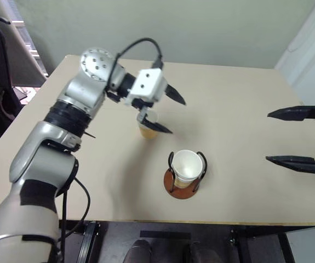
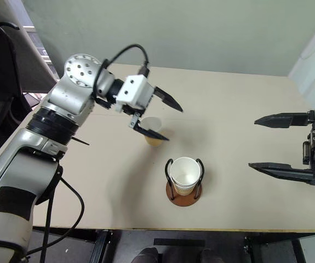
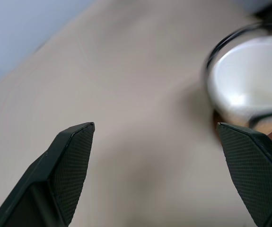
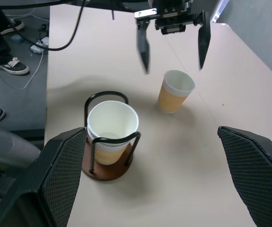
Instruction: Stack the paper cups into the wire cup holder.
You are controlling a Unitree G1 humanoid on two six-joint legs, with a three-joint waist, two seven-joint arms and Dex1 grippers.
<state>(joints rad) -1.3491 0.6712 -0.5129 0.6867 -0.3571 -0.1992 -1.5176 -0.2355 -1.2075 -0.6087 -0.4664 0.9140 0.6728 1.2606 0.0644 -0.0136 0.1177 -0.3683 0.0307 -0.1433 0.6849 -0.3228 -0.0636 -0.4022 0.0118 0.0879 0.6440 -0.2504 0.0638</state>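
1. Left gripper (image 2: 158, 119): jaws spread wide, nothing between them, raised off the table (image 1: 239, 109).
2. Loose paper cup (image 4: 174, 91) stands upright on the table, below and just beyond those jaws, apart from them.
3. Wire cup holder (image 1: 185, 176) with a paper cup in the holder (image 2: 184, 174), upright, sits nearer the table's front edge, off the left jaws.
4. Right gripper (image 1: 298, 137): jaws wide, empty, well apart from the holder.

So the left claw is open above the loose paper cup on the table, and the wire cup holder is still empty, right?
Not quite. The wire cup holder already has a paper cup standing in it, as the right wrist view shows. The rest holds: the left claw is open above the loose paper cup on the table.
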